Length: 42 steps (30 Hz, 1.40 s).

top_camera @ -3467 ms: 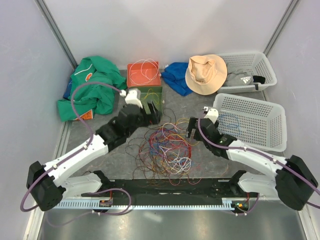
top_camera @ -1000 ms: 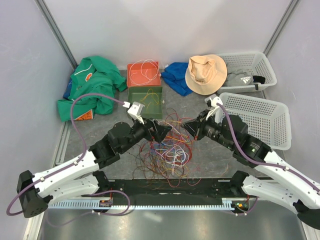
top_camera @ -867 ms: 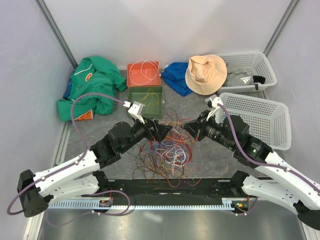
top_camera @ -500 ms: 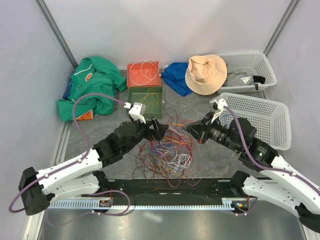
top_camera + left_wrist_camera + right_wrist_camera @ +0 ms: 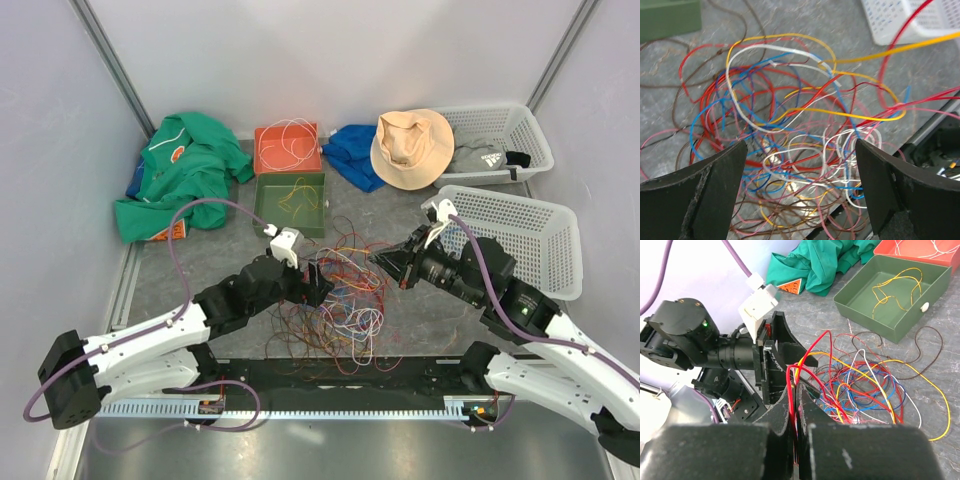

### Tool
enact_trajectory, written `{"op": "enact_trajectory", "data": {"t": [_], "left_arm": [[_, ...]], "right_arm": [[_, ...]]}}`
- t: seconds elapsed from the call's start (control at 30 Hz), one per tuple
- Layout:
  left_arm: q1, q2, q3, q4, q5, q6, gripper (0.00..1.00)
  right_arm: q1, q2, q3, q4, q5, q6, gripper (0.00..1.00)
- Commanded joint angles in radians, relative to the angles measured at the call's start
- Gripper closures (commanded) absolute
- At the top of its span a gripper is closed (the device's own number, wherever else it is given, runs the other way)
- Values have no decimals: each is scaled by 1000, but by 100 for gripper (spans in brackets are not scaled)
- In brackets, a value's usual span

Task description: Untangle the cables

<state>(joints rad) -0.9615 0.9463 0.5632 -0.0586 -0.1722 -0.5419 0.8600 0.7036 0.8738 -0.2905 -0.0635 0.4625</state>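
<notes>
Your tangle of cables (image 5: 340,300) sprawls across the grey table (image 5: 225,255) between the two arms. Its red, yellow, white and blue loops are knotted together just in front of the green tray (image 5: 290,192). Your right claw (image 5: 795,390) is clamped tight on a few red strands, pulled up from the heap's right edge. Your left claw (image 5: 800,160) hangs over the heap's left side, jaws spread wide, gripping nothing. A white basket (image 5: 520,245) sits to the right. A tan hat (image 5: 410,147) and a green garment (image 5: 180,175) lie behind.
</notes>
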Motion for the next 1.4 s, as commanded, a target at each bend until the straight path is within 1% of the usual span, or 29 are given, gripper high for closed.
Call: {"op": "enact_trajectory", "data": {"t": [0.0,0.1,0.13,0.23,0.33,0.4,0.47,0.5,0.53,0.6,0.63,0.7,0.73,0.83,0.93,1.07,1.2,1.37], "left_arm": [[-2,-33,-22,42,-49,-29,4],[-2,-60,-34,114,-110,-18,4],[0,-61,-31,137,-149,-18,4],[6,-58,-8,154,-193,-15,4],[10,-49,23,172,-194,-9,3],[12,-55,27,218,-182,2,3],[17,-72,26,267,-138,25,2],[20,-79,23,334,-109,48,2],[21,-95,14,377,-42,60,2],[20,-104,9,466,31,85,4],[20,-107,15,480,101,114,5],[18,-107,39,488,166,167,7],[20,-107,47,482,225,187,8],[18,-141,55,488,293,256,11],[18,-185,50,511,339,327,11],[17,-192,66,513,399,387,16],[17,-159,82,510,445,413,18],[12,-87,101,477,421,438,19]], "right_arm": [[2,-27,47,2,-2,-19,100],[2,-38,60,-18,-10,-27,100],[2,-47,62,-21,-18,-27,100],[2,-78,63,-21,-36,-36,100],[1,-107,71,-21,-76,-50,100],[2,-127,77,-19,-107,-61,100],[2,-136,82,-21,-122,-67,100],[2,-139,83,-19,-131,-68,100],[2,-139,85,-21,-133,-68,100],[2,-130,88,-21,-128,-68,100],[2,-128,90,-22,-127,-67,100],[2,-121,87,-22,-122,-67,100],[2,-119,85,-22,-110,-65,100],[2,-112,80,-21,-93,-62,100],[2,-99,76,-21,-79,-58,100],[2,-81,70,-18,-72,-53,100],[2,-66,62,-13,-62,-50,100],[2,-53,56,2,-84,-45,100]]}}
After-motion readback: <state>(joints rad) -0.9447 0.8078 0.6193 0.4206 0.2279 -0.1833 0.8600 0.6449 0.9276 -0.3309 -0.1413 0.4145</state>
